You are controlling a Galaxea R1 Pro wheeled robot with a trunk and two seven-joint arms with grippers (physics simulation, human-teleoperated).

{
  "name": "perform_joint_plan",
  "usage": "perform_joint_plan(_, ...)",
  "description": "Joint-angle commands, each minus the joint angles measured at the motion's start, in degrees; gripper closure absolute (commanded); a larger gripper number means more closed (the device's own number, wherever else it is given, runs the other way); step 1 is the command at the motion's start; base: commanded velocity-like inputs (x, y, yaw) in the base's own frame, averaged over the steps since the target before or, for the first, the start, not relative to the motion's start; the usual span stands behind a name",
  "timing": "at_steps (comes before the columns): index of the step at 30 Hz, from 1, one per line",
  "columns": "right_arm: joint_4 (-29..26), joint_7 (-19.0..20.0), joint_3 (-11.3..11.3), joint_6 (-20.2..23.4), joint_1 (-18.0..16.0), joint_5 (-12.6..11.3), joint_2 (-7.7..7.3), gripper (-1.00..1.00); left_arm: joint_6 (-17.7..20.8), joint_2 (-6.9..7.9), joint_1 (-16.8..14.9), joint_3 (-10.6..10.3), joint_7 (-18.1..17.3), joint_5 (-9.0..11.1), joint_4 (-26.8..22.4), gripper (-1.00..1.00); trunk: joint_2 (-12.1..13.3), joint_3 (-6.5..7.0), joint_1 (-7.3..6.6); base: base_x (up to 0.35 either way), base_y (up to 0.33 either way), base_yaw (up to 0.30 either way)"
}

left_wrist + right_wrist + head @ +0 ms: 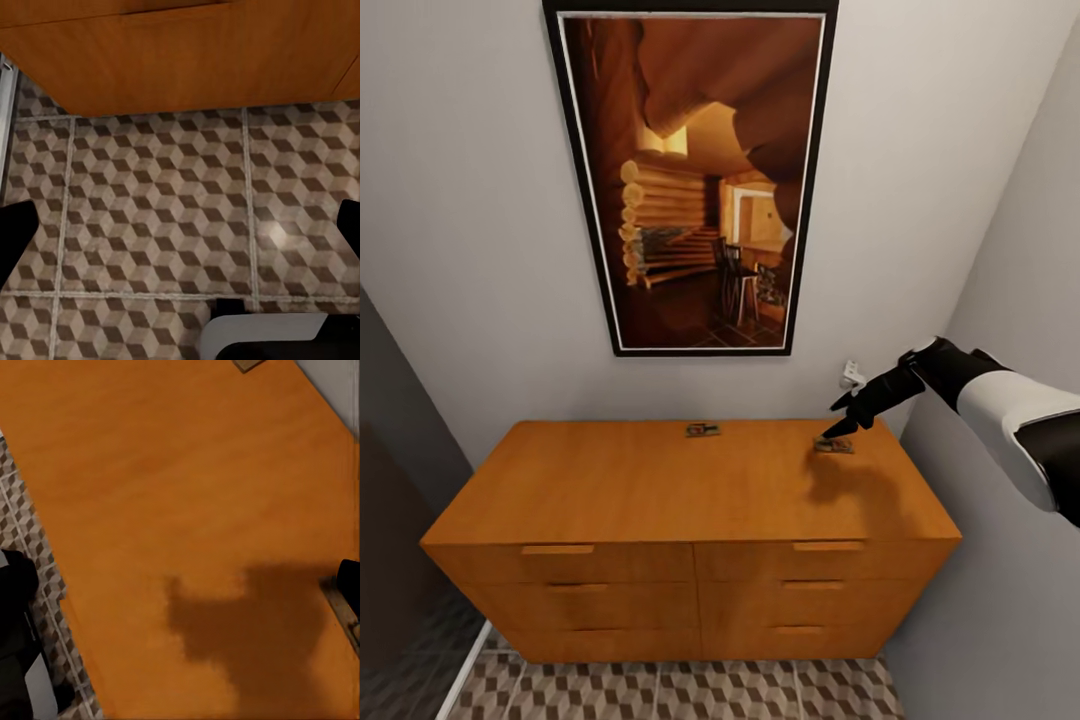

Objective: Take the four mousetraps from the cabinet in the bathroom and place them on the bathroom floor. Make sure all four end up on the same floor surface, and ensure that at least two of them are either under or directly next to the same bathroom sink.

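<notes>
Cabinet (660, 480) top: two mousetraps (702, 430).

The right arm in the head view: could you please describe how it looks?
The right arm has a smooth white shell over its forearm, with black sections at the wrist and towards the elbow. Its end effector is all black with slim, tapering fingers. No cables or markings are visible.

The right arm reaches in from the side, white forearm giving way to a black wrist. Its right gripper (843, 418) points downward, fingers parted, one fingertip (828, 432) lower than the other.
</notes>
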Motion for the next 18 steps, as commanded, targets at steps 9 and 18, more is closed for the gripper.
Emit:
perform_joint_plan(9,0.4,-0.4,-0.3,-1.6,2.0,0.2,-2.07,-1.0,-0.3,0.0,-0.1,-0.5,0.1,0.4,0.2,-1.0,-0.1,-0.12,0.05,0.06,0.0,0.0)
perform_joint_plan(18,0.4,-0.5,-0.3,-3.6,3.8,0.2,-3.58,-1.0,-0.3,0.0,-0.1,-0.5,0.1,0.4,0.2,-1.0,-0.1,-0.12,0.05,0.004,0.0,0.0)
